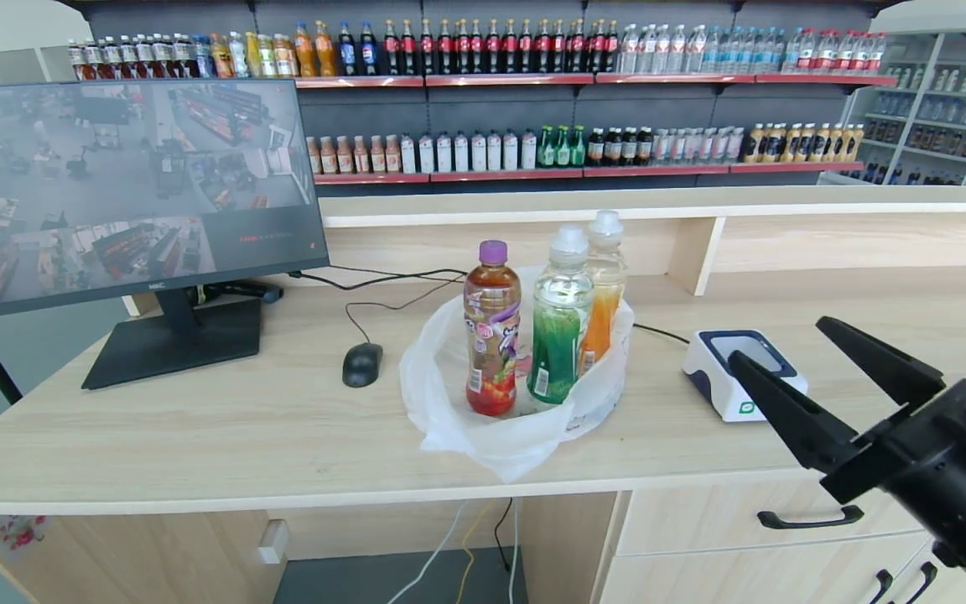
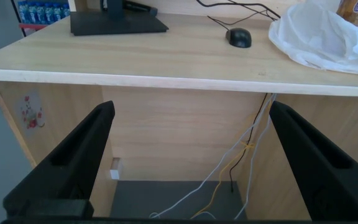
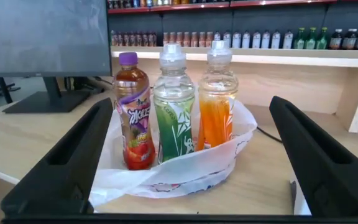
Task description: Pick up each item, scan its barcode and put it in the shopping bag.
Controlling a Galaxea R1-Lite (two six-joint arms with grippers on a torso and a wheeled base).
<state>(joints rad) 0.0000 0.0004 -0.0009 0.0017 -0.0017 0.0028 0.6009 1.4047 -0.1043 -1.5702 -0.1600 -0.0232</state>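
While left claw (image 2: 191, 109) and right claw (image 1: 778, 339) gape empty, three smooth bottles (image 1: 561, 327) upright in crinkled plastic shopping bag (image 1: 449, 419), pale woodgrain surface (image 1: 240, 419)

Head camera overlooks the counter (image 1: 198, 436); both lower wrist cameras catch the shopping bag (image 1: 449, 424).

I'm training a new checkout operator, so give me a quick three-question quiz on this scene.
1. True or false: the right gripper is open and holds nothing.
2. How many bottles stand in the shopping bag? A two, B three, C four.
3. Fill in: the scanner sits on the counter to the bag's ____, by the robot's sides.
Key: 1 true; 2 B; 3 right.
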